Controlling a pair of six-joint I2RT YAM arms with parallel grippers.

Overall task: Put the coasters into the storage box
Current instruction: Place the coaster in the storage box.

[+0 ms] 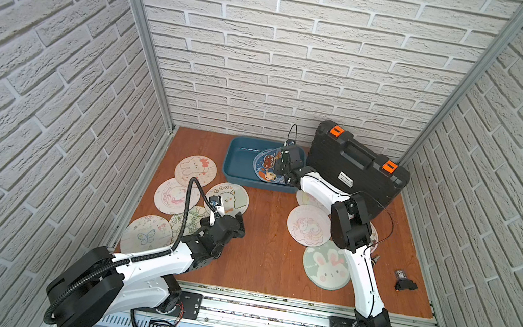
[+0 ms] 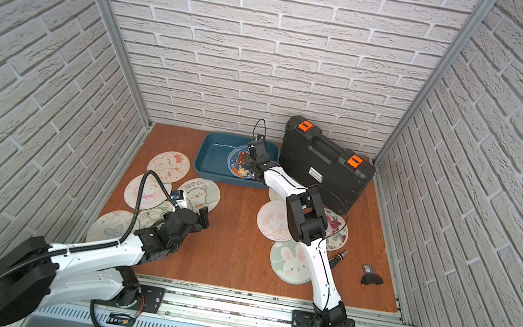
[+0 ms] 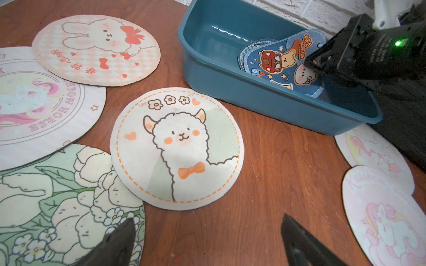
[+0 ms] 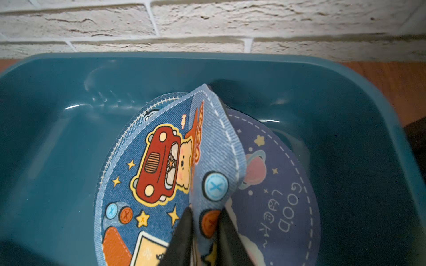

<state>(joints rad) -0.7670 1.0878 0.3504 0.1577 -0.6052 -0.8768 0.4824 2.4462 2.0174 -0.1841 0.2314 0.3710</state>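
- Currently the right gripper reaches into the storage box at the far side of the bench. Its jaws stand narrowly apart around a raised fold of the denim-blue coaster; I cannot tell whether they grip it.
- That coaster lies partly over a navy coaster inside the box.
- The left gripper hovers with jaws spread wide, just on the near side of the alpaca coaster.
- On the bench, the bow-rabbit coaster lies at left and the green rabbit coaster at right, nearer than the black case.
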